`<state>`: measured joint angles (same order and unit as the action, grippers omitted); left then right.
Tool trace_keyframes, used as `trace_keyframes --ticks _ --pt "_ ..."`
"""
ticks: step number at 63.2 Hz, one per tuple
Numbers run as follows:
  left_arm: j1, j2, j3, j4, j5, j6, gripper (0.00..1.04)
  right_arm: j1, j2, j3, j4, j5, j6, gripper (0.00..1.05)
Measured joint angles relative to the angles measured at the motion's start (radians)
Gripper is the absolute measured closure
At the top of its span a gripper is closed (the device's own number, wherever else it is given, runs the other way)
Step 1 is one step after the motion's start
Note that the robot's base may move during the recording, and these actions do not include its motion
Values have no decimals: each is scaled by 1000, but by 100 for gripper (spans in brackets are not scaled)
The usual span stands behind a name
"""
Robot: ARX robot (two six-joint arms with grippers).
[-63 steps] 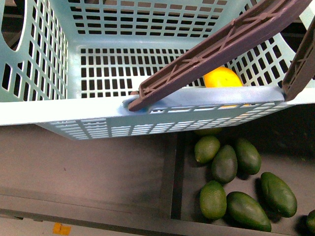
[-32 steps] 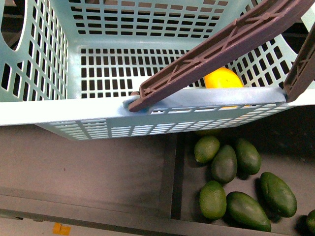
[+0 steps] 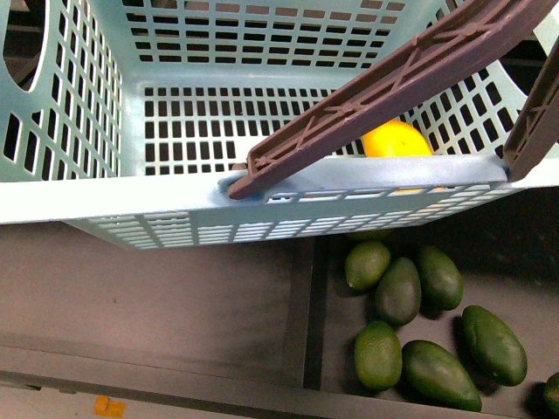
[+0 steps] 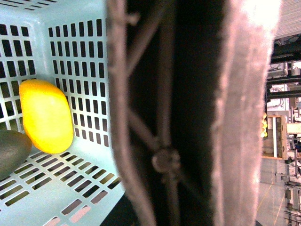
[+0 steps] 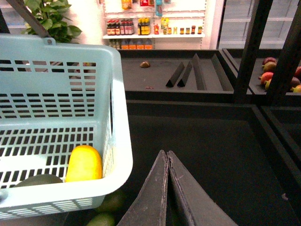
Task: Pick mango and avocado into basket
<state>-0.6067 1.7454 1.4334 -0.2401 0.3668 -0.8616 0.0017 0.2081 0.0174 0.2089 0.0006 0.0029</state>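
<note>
Mango point(image 4: 45, 116) and avocado point(image 4: 11, 151) touch inside basket point(image 3: 131, 194); right jaws closed empty, left unclear.

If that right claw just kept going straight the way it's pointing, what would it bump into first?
Probably nothing soon. The right gripper, jaws shut, points over a bare dark shelf, passing beside the basket rather than at it. The first thing in line looks like the shelf's far wall, though depth is hard to judge.
</note>
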Motion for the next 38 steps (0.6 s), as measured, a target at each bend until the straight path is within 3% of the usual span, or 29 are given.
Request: trace_keyframes --ticks 6,12,34,38 --pt "0 0 0 0 0 0 92 0 -37 0 -37 0 0 103" --pt "0 0 0 0 0 0 92 0 -181 0 -198 0 0 103" --pt "0 0 0 0 0 -1 92 0 -201 0 -207 0 0 103" --pt "0 0 0 0 -1 1 92 0 -201 0 -207 0 0 94"
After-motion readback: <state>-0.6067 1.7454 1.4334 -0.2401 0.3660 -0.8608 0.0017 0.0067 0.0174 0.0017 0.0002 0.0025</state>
